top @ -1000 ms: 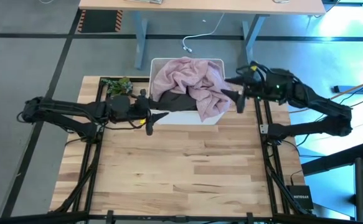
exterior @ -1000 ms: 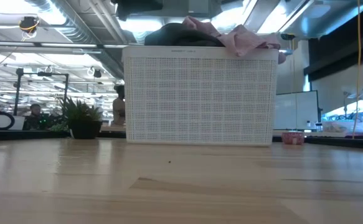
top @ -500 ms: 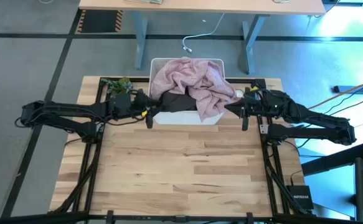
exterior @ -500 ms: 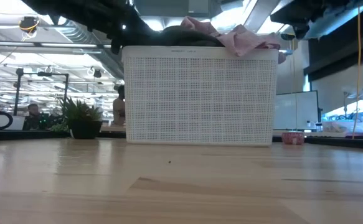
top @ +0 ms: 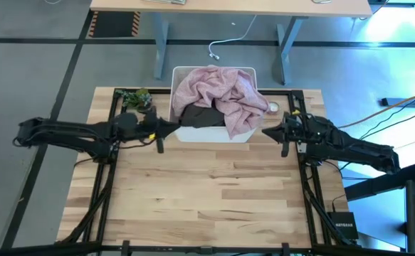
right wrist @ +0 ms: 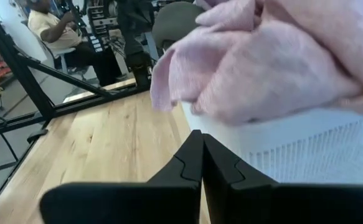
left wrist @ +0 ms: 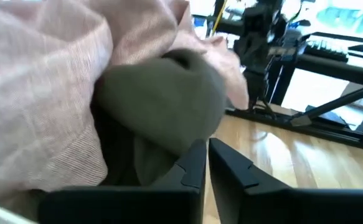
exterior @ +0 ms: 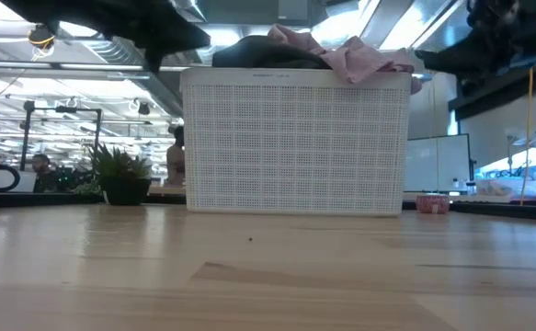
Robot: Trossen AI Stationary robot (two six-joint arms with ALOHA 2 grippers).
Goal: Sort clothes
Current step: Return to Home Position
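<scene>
The clothes sit heaped in a white bin (top: 246,131) at the table's far middle. A pale pink garment (top: 218,89) lies on top and hangs over the bin's rim (right wrist: 281,62). A dark olive garment (left wrist: 162,106) lies under it at the near left. My left gripper (top: 173,128) is shut and level at the bin's near left corner, just short of the olive garment (top: 200,115). My right gripper (top: 265,132) is shut and level to the right of the bin, beside the hanging pink cloth, with nothing between its fingers.
A small green plant (top: 136,98) stands at the table's far left, and a small round thing (top: 273,107) lies right of the bin. Bare wood (top: 207,192) fills the near half. A seated person (right wrist: 44,25) shows beyond the table.
Both grippers have shut with nothing in them. My right gripper has dropped and come toward the table's near edge, away from the top of the bin. My left gripper has sunk lower beside the bin. The clothes have kept still.
</scene>
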